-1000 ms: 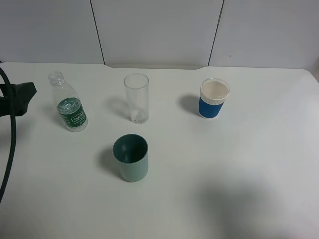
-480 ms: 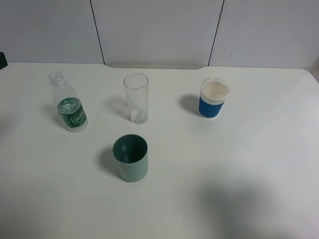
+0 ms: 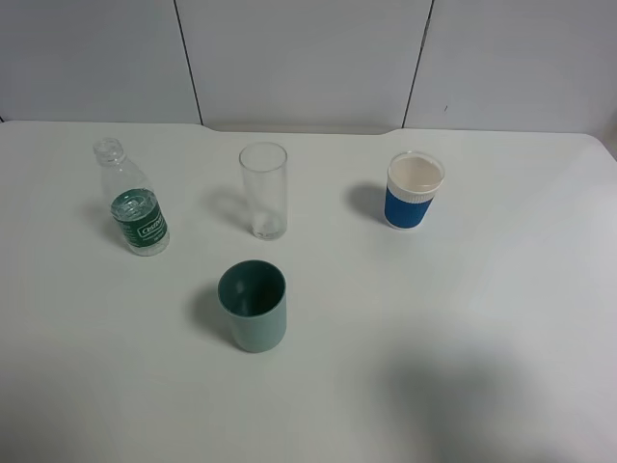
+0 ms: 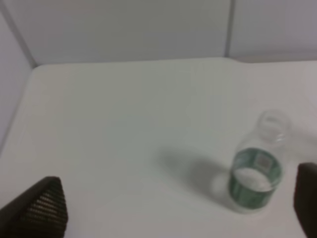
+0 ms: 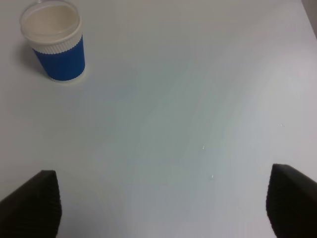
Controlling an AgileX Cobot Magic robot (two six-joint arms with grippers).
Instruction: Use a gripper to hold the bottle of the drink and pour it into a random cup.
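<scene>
While your left gripper (image 4: pixel 178 208) hangs with its fingers spread wide and nothing between them, the bottle (image 3: pixel 132 201) stands upright near the counter's (image 3: pixel 463 328) far left corner, untouched and with no cap on its neck. Your right gripper (image 5: pixel 161 208) is likewise spread and empty, over bare counter near the right edge, with the blue-and-white paper cup (image 3: pixel 414 190) beyond it. You have the teal cup (image 3: pixel 253 306) standing nearer the front edge, apart from the clear glass (image 3: pixel 264 190) behind it.

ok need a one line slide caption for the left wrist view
Open left gripper above the white table, facing the green-labelled bottle.
</scene>
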